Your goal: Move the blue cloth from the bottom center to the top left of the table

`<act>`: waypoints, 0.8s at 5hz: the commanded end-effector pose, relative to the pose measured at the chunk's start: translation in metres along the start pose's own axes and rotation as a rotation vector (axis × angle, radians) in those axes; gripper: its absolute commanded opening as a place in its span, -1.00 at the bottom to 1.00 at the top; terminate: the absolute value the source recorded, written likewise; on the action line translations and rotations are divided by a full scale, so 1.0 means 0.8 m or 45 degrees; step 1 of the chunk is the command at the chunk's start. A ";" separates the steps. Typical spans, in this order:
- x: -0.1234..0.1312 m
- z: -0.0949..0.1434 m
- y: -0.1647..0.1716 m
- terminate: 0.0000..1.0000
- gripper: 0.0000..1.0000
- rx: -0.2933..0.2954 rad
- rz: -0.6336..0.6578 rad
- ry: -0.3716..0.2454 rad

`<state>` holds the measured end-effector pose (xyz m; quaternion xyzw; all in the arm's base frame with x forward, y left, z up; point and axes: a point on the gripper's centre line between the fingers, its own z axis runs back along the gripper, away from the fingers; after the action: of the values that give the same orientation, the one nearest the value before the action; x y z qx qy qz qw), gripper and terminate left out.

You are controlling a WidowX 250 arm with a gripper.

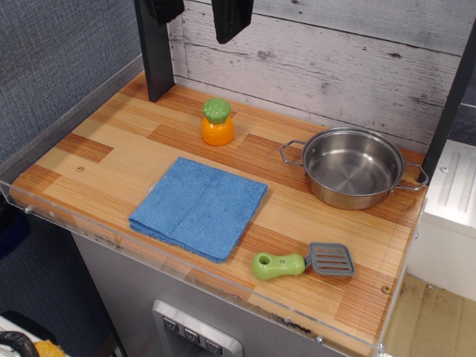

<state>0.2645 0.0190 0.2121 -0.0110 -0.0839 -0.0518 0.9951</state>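
Note:
The blue cloth [199, 207] lies flat and folded on the wood-striped table [97, 141], at the bottom center near the front edge. My gripper [197, 24] hangs at the top edge of the view, high above the table's back left and well apart from the cloth. Only its two black fingertips [230, 21] show. They stand wide apart with nothing between them.
An orange toy with a green top [217, 123] stands behind the cloth. A steel pot [352, 166] sits at the back right. A green-handled grey spatula [301, 262] lies at the front right. A black post [156, 56] rises at the back left, and a clear rim edges the table.

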 end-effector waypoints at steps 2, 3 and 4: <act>-0.002 -0.020 0.013 -1.00 1.00 0.003 -0.016 -0.025; -0.009 -0.052 0.024 -1.00 1.00 -0.003 -0.070 -0.029; -0.022 -0.082 0.031 -1.00 1.00 -0.009 -0.116 -0.036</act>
<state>0.2576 0.0405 0.1360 -0.0178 -0.0842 -0.0975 0.9915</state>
